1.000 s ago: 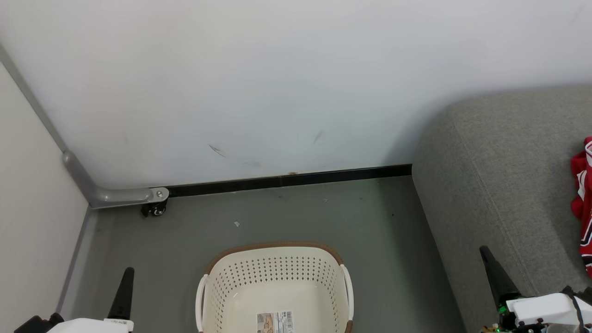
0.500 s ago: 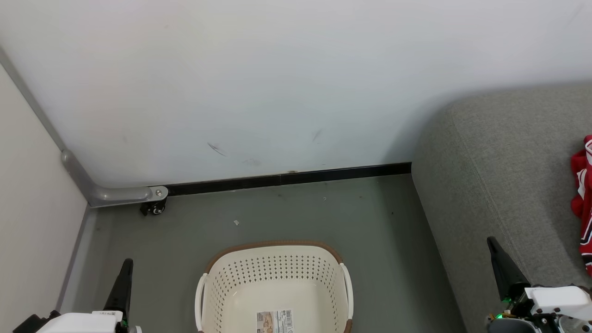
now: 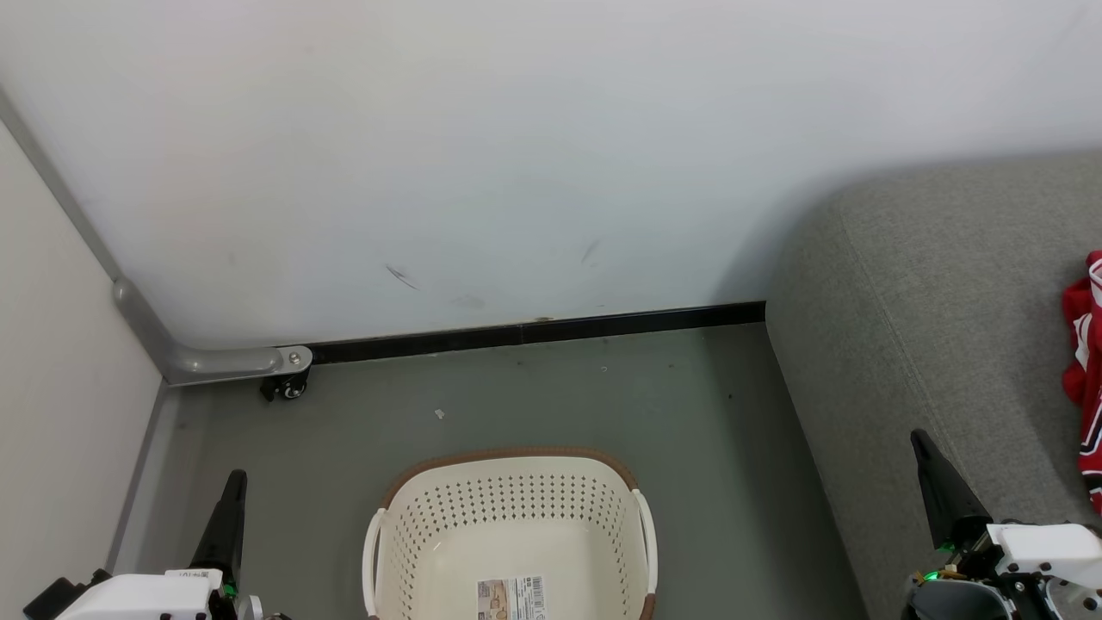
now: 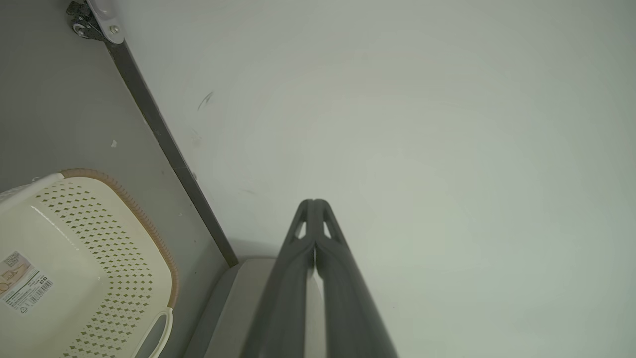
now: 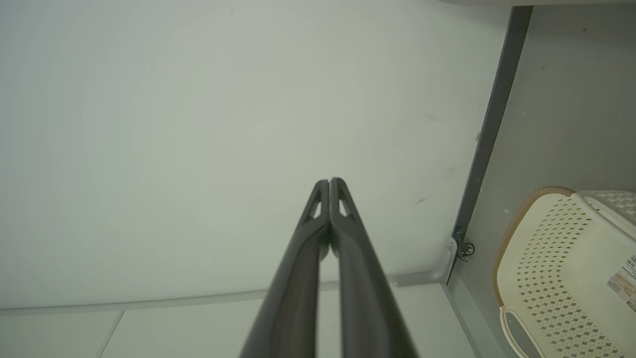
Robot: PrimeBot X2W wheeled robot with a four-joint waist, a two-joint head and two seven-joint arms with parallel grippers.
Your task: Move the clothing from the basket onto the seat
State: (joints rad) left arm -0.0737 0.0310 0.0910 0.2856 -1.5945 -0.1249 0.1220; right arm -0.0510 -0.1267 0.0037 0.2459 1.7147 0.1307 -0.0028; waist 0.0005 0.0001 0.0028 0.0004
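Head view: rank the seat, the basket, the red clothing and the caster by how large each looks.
1. seat, largest, though cut by the frame's right edge.
2. basket, its near part cut off at the bottom.
3. clothing, partly out of frame, so its full size is unsure.
4. caster, smallest.

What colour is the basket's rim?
The rim is brown and woven-looking, on the cream basket; the head view shows it best.

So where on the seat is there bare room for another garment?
The seat is bare from its rounded corner by the wall across to the red clothing at the head view's right edge; only there is it crowded. The floor between basket and baseboard is bare.
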